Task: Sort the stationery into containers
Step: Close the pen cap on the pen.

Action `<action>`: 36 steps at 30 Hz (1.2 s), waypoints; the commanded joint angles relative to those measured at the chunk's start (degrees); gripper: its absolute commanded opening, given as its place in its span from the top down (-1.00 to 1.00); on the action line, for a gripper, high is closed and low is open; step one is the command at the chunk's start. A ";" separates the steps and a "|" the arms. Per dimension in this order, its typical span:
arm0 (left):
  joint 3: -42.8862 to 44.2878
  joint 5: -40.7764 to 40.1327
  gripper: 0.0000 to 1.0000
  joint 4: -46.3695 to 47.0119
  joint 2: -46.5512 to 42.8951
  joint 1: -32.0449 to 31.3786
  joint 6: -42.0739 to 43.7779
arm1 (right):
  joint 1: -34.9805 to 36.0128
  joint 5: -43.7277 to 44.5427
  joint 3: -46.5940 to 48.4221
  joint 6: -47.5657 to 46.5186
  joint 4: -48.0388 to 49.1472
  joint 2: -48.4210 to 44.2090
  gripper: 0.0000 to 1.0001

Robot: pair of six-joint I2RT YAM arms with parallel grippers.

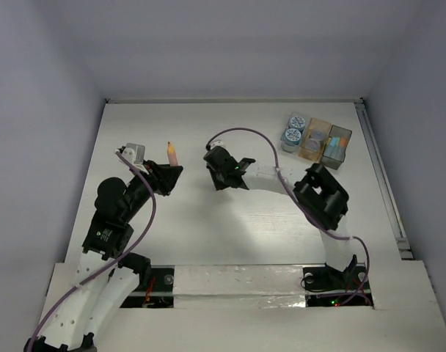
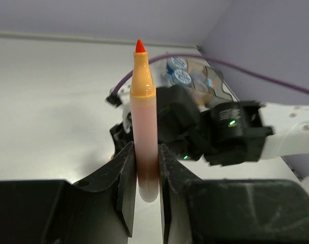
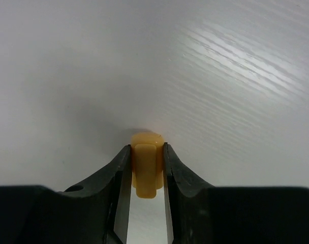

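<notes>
Your counter (image 1: 230, 227) is mostly bare, so take every position from the amber box (image 1: 315, 139) at its far right corner. The right arm (image 1: 322, 196) bends just in front of that box and reaches away from it toward the middle. The left arm (image 1: 113, 220) works well apart from it, on the opposite side of the counter.

The grey box (image 1: 337, 144) sits touching the amber box on its outer side. Both have their open tops up so things can be dropped in from above. The grey one holds pale blue and orange bits, the amber one something pale and roundish. Two blue-white rolls (image 1: 290, 137) stand just beside the amber box, in a clear container of their own on the side away from the grey box, so I judge them already sorted.

Your left hand (image 2: 146, 155) is clenched on the tail end of the orange marker (image 2: 144, 101). The marker stands up crosswise to the fingers with its bare red tip on top. It is far from the amber box and needs a long carry across. Keep that uncapped tip off everything on the way.

Your right hand (image 3: 146, 151) is pinched on a small yellow piece (image 3: 146, 173), cap or eraser I cannot tell. It is roughly between the marker and the amber box. The piece seems to be at counter level, so I judge it not yet lifted. Raise it before travelling.
</notes>
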 commanded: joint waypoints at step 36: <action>-3.82 3.08 1.00 -0.11 3.65 -5.47 -4.18 | 5.62 -6.49 -6.75 11.14 34.08 -27.54 1.00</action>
